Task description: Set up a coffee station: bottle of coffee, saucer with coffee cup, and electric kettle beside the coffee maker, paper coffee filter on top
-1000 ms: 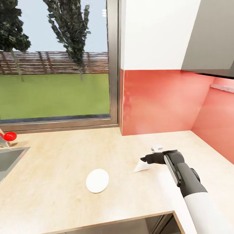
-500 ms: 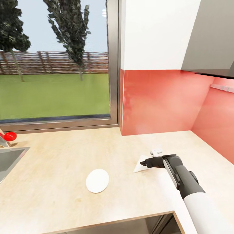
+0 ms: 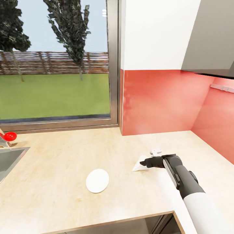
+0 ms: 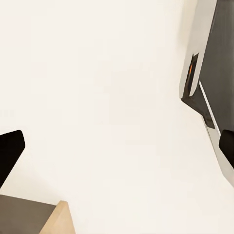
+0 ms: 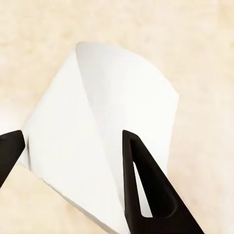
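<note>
The right tool (image 5: 73, 165) straddles the paper coffee filter (image 5: 105, 131) on the surface (image 3: 58, 162), fingers apart and seemingly not yet pinching it (saucer (image 3: 97, 180) lies nearby), so most of the coffee station remains unbuilt.

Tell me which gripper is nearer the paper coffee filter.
Right. The right gripper is at the paper coffee filter on the countertop, jaws straddling it; the left gripper faces a pale surface elsewhere.

White cone-shaped paper filter (image 3: 139, 163) lying flat on beige countertop (image 3: 65, 156), white saucer (image 3: 97, 180) nearby
</note>
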Robot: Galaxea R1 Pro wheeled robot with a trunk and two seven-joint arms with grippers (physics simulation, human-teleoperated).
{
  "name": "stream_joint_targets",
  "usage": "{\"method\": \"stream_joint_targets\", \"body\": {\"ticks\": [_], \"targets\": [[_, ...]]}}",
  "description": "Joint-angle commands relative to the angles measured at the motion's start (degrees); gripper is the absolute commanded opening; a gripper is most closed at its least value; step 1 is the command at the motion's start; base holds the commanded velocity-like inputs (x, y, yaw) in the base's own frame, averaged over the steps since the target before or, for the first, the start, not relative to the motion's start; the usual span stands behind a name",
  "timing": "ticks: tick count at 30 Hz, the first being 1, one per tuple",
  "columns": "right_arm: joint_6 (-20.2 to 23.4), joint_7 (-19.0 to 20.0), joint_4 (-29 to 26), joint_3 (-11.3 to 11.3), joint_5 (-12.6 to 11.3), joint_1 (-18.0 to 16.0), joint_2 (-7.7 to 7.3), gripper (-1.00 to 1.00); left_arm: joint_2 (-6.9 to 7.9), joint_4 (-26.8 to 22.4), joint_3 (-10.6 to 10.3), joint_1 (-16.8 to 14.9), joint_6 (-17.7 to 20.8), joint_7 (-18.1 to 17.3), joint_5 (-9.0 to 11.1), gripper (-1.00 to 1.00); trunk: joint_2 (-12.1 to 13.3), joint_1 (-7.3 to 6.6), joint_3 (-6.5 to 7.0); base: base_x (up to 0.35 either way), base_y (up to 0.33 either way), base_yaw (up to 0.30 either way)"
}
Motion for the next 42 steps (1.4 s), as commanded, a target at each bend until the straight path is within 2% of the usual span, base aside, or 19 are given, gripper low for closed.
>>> {"method": "stream_joint_targets", "body": {"ticks": [1, 8, 15, 42], "targets": [[0.1, 0.2, 0.0, 0.1, 1.1, 0.0, -0.05, -1.0, 0.0, 0.1, 0.4, 0.0, -0.3, 0.1, -0.2, 1.0, -0.1, 0.04, -0.11, 0.0, 0.0, 0.0], [0.1, 0.5, -0.5, 0.0, 1.0, 0.0, 0.26, -1.0, 0.0, 0.1, 0.3, 0.0, -0.3, 0.1, -0.2, 1.0, -0.1, 0.04, -0.11, 0.0, 0.0, 0.0], [0.1, 3.6, -3.3, 0.0, 0.9, 0.0, 0.64, -1.0, 0.0, 0.1, 0.3, 0.0, -0.3, 0.1, -0.2, 1.0, -0.1, 0.04, -0.11, 0.0, 0.0, 0.0], [0.1, 3.7, -4.0, 0.0, 0.9, 0.0, 0.65, -1.0, 0.0, 0.1, 0.3, 0.0, -0.3, 0.1, -0.2, 1.0, -0.1, 0.04, -0.11, 0.0, 0.0, 0.0]]}}
